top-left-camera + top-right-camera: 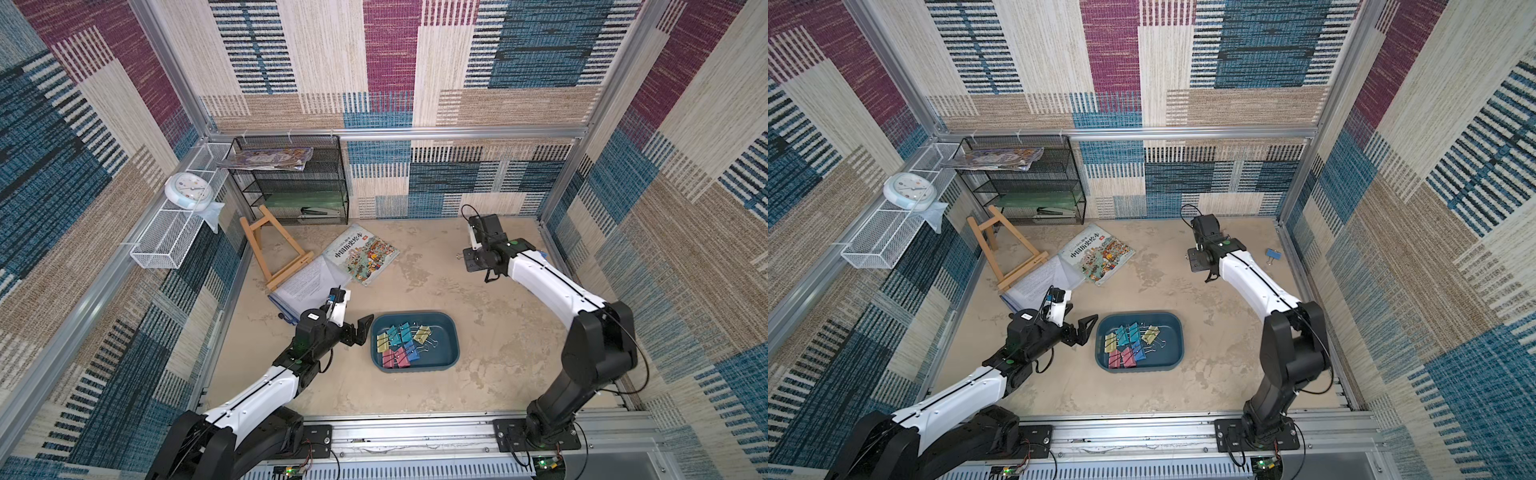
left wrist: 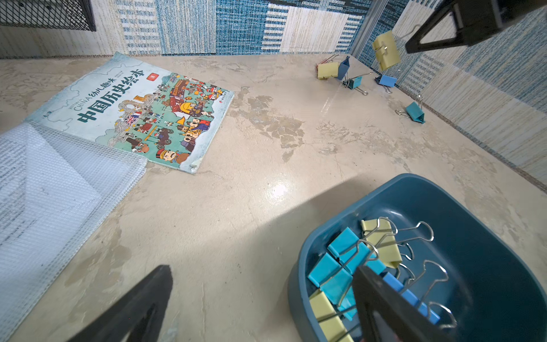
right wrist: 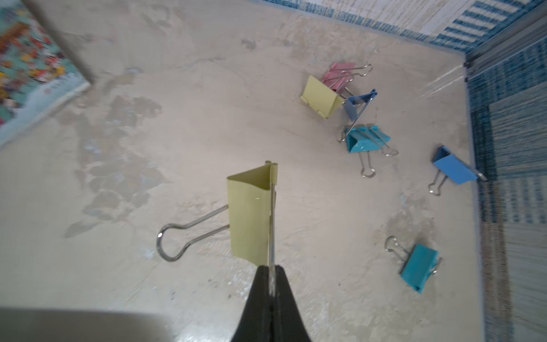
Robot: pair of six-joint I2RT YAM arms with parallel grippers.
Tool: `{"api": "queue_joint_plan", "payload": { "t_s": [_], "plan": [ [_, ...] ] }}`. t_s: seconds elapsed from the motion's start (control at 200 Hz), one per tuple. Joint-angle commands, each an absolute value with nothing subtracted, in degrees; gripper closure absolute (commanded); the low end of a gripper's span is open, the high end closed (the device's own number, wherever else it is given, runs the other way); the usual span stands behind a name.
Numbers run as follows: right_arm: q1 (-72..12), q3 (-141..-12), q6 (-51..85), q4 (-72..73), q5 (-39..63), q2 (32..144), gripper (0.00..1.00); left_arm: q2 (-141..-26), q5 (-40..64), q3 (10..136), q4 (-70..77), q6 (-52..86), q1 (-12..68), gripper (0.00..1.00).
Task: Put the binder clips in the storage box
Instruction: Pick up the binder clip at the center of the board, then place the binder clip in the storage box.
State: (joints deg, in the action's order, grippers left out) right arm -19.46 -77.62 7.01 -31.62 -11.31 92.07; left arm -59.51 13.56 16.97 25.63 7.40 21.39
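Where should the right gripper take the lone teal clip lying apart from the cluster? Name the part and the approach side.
Probably the wire handles, from above. The teal clip rests on a broad face, leaving little body to pinch, while its handles jut out free past one edge. The right gripper holds the yellow clip by a handle.

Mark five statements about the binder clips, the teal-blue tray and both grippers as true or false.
1. The right gripper is shut on a pastel yellow binder clip by its silver wire handle. True.
2. The left gripper grips a teal clip. False: its jaws stand open, holding nothing.
3. The shallow dark teal-blue plastic storage box is empty. False: several coloured binder clips lie in it.
4. A pink binder clip lies loose on the beige table. True.
5. The illustrated picture book stands upright. False: it lies flat on the table.
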Motion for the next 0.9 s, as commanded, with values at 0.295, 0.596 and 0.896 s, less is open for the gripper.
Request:
{"api": "queue_joint_plan", "payload": {
  "t_s": [0.295, 0.596, 0.896],
  "plan": [
    [-19.67, -56.20, 25.07, -27.54, 22.23, 64.81, 1.00, -59.15, 13.97, 17.82, 27.39, 7.69, 21.35, 0.01],
    [-21.95, -43.86, 30.55, -30.00, 30.06, 57.77, 1.00, -59.15, 13.82, 17.82, 27.07, 7.56, 21.35, 0.01],
    [-31.66, -37.19, 37.97, -21.50, 28.83, 61.85, 1.00, -59.24, 13.71, 17.84, 26.76, 7.34, 21.35, 0.01]
  ]
}}
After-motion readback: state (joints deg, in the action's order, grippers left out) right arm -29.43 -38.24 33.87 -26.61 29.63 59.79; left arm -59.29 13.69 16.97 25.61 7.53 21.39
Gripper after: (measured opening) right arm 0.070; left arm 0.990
